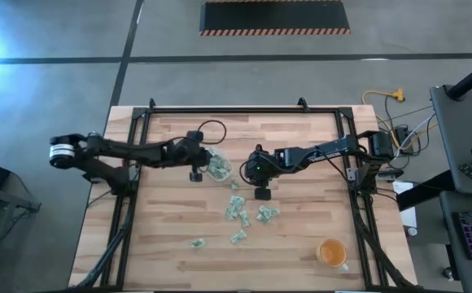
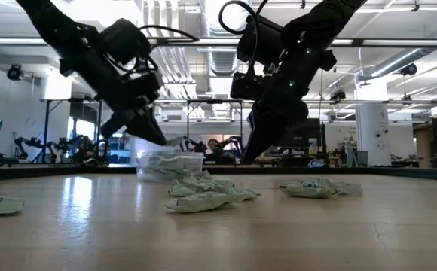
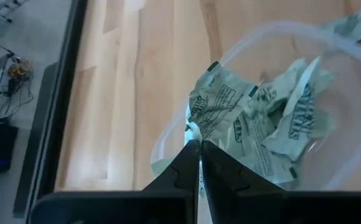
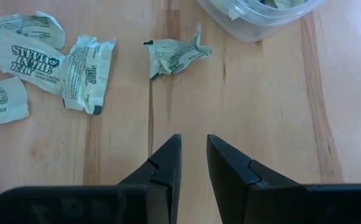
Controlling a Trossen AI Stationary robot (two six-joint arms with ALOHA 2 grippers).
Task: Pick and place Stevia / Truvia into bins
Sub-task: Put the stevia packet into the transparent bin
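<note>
Left gripper [image 3: 199, 163] jaws shut, pinching Stevia packet over clear tub [image 1: 217, 166] mid-worktop; knock could tip it, spill packets inside. Right gripper [image 4: 193, 163] jaws part open, empty, above bare wood near crumpled Stevia packet [image 4: 175, 55]; risk: closing short, or scraping worktop [image 1: 171, 244].

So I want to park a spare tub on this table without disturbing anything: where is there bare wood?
Bare wood lies along the table's left side, below the left arm, and between the orange cup and the packets. The middle is crowded: loose packets, the clear tub, the left hand over it and the right hand over the packets.
</note>
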